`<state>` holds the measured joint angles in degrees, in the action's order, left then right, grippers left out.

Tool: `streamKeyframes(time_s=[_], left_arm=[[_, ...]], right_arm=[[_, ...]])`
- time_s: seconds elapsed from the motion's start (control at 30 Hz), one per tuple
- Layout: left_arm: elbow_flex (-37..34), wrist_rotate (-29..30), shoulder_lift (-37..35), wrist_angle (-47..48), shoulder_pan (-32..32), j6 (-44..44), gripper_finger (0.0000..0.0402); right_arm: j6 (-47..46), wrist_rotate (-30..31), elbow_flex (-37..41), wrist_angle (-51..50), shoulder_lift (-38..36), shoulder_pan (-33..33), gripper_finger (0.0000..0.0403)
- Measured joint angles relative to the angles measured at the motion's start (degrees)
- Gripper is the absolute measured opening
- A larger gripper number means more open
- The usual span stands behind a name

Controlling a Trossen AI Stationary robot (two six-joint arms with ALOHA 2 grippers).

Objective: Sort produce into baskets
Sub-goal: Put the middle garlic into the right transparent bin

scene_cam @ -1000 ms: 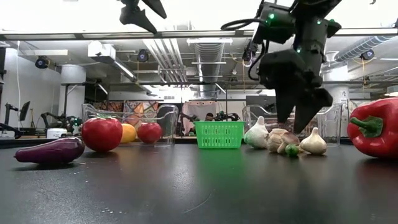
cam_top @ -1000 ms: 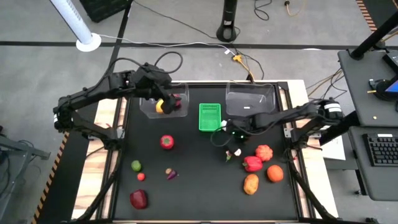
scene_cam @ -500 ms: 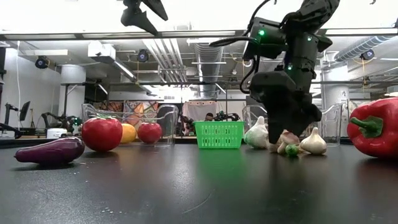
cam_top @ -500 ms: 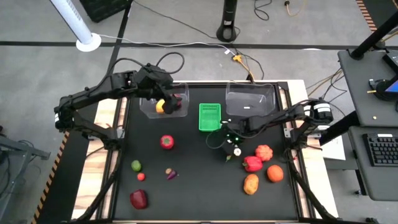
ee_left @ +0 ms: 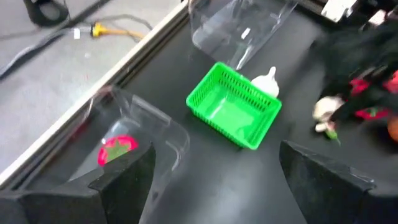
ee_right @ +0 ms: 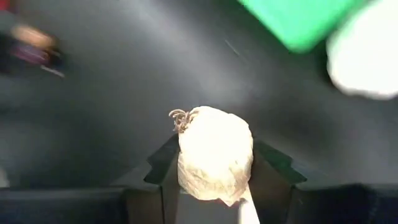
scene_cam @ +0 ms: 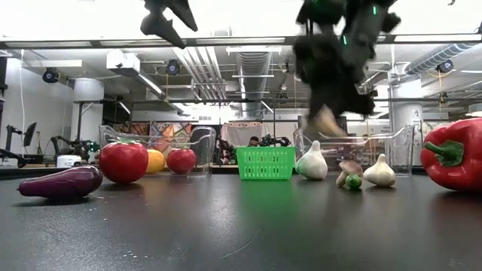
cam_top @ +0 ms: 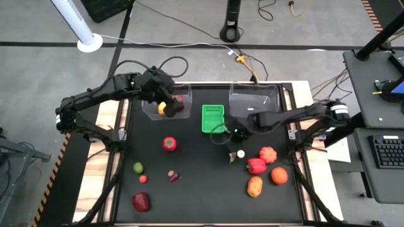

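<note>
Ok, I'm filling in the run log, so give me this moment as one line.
right gripper: shut on garlic bulb, lifted off table near green basket | left gripper: open, over left clear bin | sorting unfinished

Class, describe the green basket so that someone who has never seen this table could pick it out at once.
Look at the far side of the black table, between the two clear bins. There stands the green basket, with a white garlic bulb beside it. It alone is bright green, perforated and smaller than the clear bins either side.
</note>
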<state>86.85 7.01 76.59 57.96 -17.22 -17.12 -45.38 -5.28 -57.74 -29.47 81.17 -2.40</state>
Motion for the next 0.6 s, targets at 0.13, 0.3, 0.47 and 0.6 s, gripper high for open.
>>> streamKeyframes(time_s=[0.13, 0.3, 0.47, 0.6], left_arm=[[0.0, 0.0, 0.0, 1.6, 1.3, -1.4, 0.0322], [0.0, 0.0, 0.0, 1.5, 3.9, -3.0, 0.0322], [0.0, 0.0, 0.0, 1.5, 6.7, -5.2, 0.0322], [0.0, 0.0, 0.0, 1.6, 8.6, -6.6, 0.0322]], right_arm=[[3.6, 3.4, -6.8, -1.3, -3.6, -3.3, 0.0145], [12.4, 10.1, -17.8, -8.8, -4.9, -10.9, 0.0146], [15.5, 11.4, -24.6, -21.2, -3.1, -21.5, 0.0146], [16.6, 11.4, -25.0, -32.3, -0.7, -29.3, 0.0147]])
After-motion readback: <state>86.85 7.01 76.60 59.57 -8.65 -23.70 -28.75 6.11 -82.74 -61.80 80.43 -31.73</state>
